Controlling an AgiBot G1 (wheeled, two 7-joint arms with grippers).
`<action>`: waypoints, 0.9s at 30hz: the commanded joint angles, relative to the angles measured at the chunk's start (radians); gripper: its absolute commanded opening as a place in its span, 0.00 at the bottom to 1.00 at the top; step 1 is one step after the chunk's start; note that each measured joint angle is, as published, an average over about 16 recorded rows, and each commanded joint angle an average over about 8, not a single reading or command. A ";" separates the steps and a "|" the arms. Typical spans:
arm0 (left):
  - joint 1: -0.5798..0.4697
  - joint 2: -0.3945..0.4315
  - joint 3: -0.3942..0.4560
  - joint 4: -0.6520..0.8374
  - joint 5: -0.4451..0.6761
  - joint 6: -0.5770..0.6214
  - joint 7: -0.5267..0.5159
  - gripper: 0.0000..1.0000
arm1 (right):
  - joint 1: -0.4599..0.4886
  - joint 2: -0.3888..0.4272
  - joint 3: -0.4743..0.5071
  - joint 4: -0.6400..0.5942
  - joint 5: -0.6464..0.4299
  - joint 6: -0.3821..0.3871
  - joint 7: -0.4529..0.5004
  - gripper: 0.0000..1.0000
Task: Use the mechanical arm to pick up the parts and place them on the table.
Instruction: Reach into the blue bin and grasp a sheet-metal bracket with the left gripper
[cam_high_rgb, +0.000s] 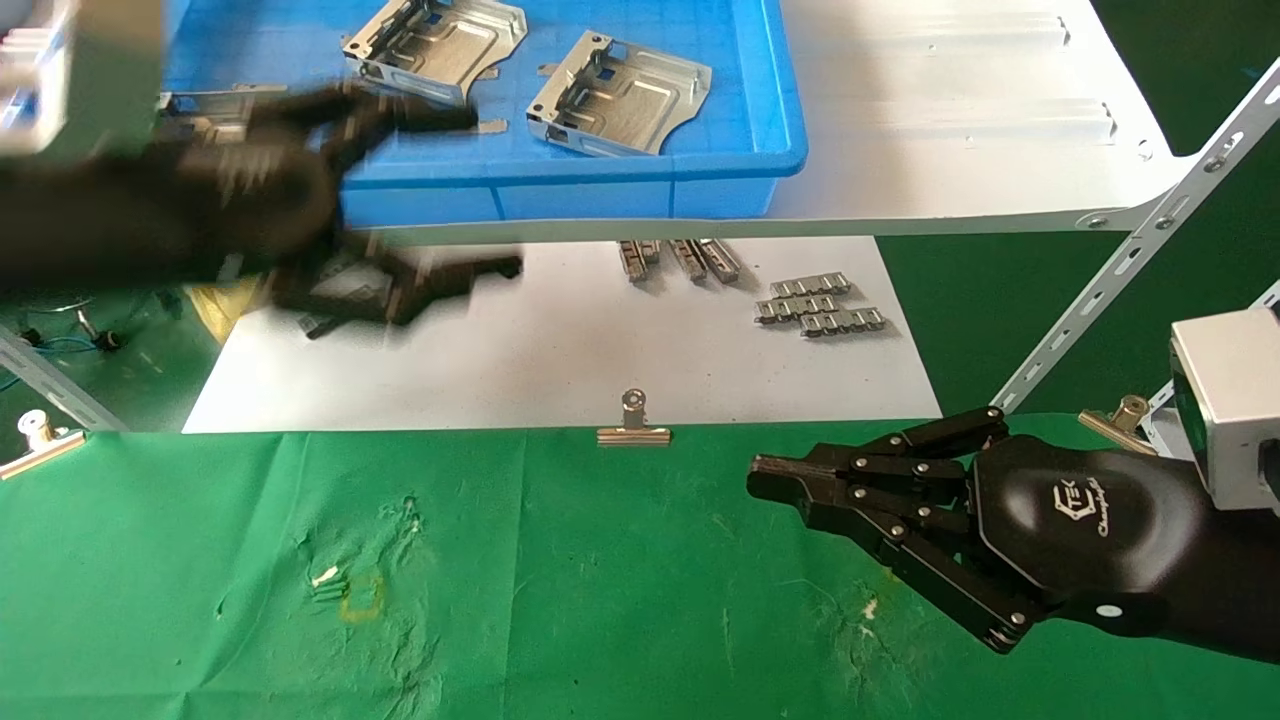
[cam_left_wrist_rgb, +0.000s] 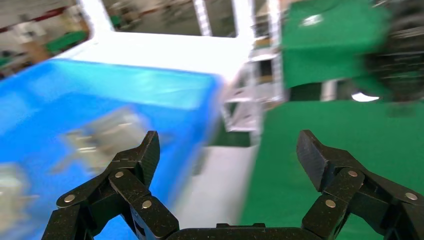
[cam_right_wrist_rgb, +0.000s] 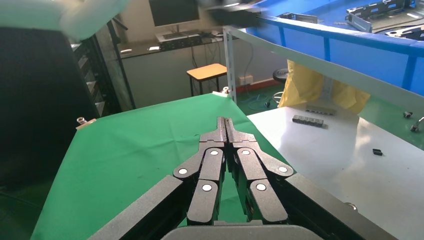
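Three silver parts (cam_high_rgb: 435, 45) (cam_high_rgb: 620, 95) lie in a blue bin (cam_high_rgb: 600, 185) on the white shelf board. My left gripper (cam_high_rgb: 490, 190) is blurred by motion at the bin's front wall, above the white sheet. It is open and holds nothing. The left wrist view shows its wide-apart fingers (cam_left_wrist_rgb: 150, 150) empty, with a blurred part (cam_left_wrist_rgb: 100, 137) in the bin beyond. My right gripper (cam_high_rgb: 760, 475) is shut and empty, well above the green table (cam_high_rgb: 560, 590) at the right. Its closed tips (cam_right_wrist_rgb: 226, 122) point across the cloth.
Small grey ridged strips (cam_high_rgb: 820, 305) (cam_high_rgb: 680, 258) lie on the white sheet (cam_high_rgb: 560, 360) under the shelf. A binder clip (cam_high_rgb: 633, 425) holds the cloth's edge. A slanted perforated shelf brace (cam_high_rgb: 1130, 250) stands at the right. Scuffed patches (cam_high_rgb: 350, 585) mark the cloth.
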 joint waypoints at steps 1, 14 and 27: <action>-0.096 0.053 0.029 0.114 0.068 -0.011 0.025 1.00 | 0.000 0.000 0.000 0.000 0.000 0.000 0.000 0.00; -0.341 0.275 0.077 0.628 0.241 -0.365 0.172 0.19 | 0.000 0.000 0.000 0.000 0.000 0.000 0.000 0.72; -0.411 0.362 0.103 0.828 0.287 -0.511 0.157 0.00 | 0.000 0.000 0.000 0.000 0.000 0.000 0.000 1.00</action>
